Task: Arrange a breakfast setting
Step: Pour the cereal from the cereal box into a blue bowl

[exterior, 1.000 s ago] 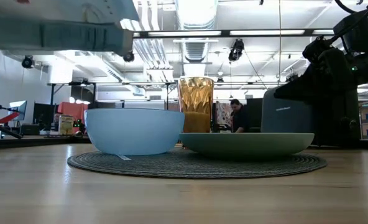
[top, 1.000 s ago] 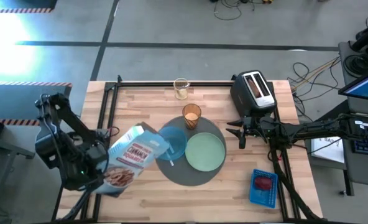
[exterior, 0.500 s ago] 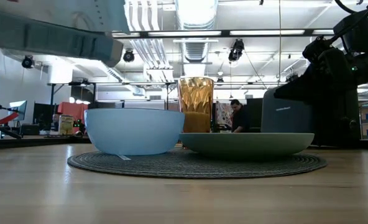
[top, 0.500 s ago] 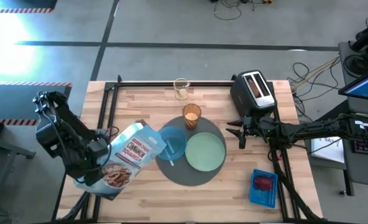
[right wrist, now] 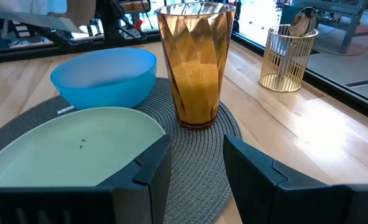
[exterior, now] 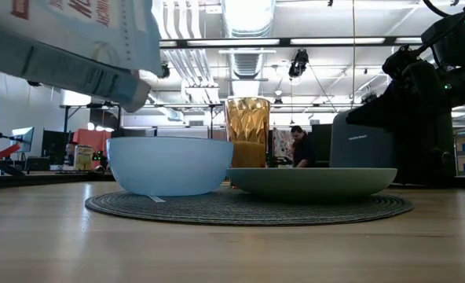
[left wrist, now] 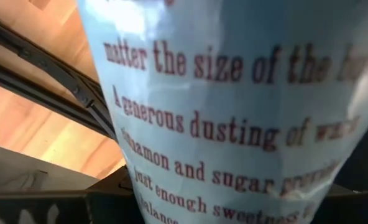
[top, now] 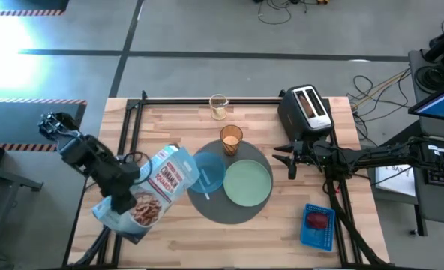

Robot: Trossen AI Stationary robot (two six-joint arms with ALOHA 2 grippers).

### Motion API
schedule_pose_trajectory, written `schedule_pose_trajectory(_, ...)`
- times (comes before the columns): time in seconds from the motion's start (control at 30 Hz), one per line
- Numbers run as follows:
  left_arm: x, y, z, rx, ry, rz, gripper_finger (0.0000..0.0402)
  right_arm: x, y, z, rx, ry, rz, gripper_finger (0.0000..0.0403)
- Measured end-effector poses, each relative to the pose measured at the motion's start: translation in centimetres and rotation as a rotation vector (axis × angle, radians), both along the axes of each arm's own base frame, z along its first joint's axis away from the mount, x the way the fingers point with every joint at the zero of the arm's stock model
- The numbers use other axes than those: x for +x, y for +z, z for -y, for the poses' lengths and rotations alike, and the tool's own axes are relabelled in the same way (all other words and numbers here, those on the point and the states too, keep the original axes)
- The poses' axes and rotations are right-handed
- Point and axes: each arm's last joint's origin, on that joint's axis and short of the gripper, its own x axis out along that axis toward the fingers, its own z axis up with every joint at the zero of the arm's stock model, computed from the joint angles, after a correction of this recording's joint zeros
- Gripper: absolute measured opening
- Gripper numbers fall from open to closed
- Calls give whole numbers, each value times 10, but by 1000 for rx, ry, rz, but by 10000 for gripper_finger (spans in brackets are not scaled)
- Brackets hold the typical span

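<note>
Cereal bag [top: 151, 193] held tilted over the table's left side, long axis diagonal: bottom end near-left, open top end far-right, pointing at and just overlapping the left rim of the small blue bowl [top: 210, 171]. Left gripper [top: 124, 196] clamped on the bag's lower half; the left arm [top: 87, 154] reaches in from the far-left edge, angled toward the near-right. In the left wrist view the bag's printed side [left wrist: 234, 106] fills the picture.

Right gripper [top: 288, 158] hovers just right of the round dark-grey mat [top: 241, 212], arm stretched level from the right, fingers [right wrist: 140, 165] apart, holding nothing, pointing left at the pale-green plate [top: 247, 183].

On the mat: one bowl left, one plate right, one amber tumbler [top: 231, 139] at the far edge. One small white tag lies flat at the bowl's base.

One toaster [top: 306, 111] at far right, toast in it not clear. One gold wire holder [top: 218, 106] at the far edge. One blue basket [top: 317, 225] near-right, with red fruit [top: 319, 220] inside.
</note>
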Motion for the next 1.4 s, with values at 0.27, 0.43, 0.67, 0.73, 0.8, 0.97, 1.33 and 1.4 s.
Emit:
schedule_pose_trajectory(0.27,21,-2,-20,-100,14,-26,178,0,0,0,1,-1,1,134)
schedule_pose_trajectory(0.43,30,-3,-29,-152,-9,-21,178,0,0,0,1,0,0,134)
schedule_pose_trajectory(0.67,33,-4,-34,-176,-34,-4,187,0,0,0,0,0,0,134)
schedule_pose_trajectory(0.73,34,-3,-35,-224,-33,-20,190,0,0,0,1,-1,0,134)
schedule_pose_trajectory(0.8,34,-2,-36,-261,-22,-35,190,0,0,0,0,0,0,134)
schedule_pose_trajectory(0.97,39,-2,-45,-283,29,-37,191,0,0,0,0,0,0,134)
schedule_pose_trajectory(1.33,48,-3,-64,-357,94,-25,192,0,0,0,1,0,0,134)
schedule_pose_trajectory(1.4,50,-3,-67,-363,103,-25,192,0,0,0,1,0,0,134)
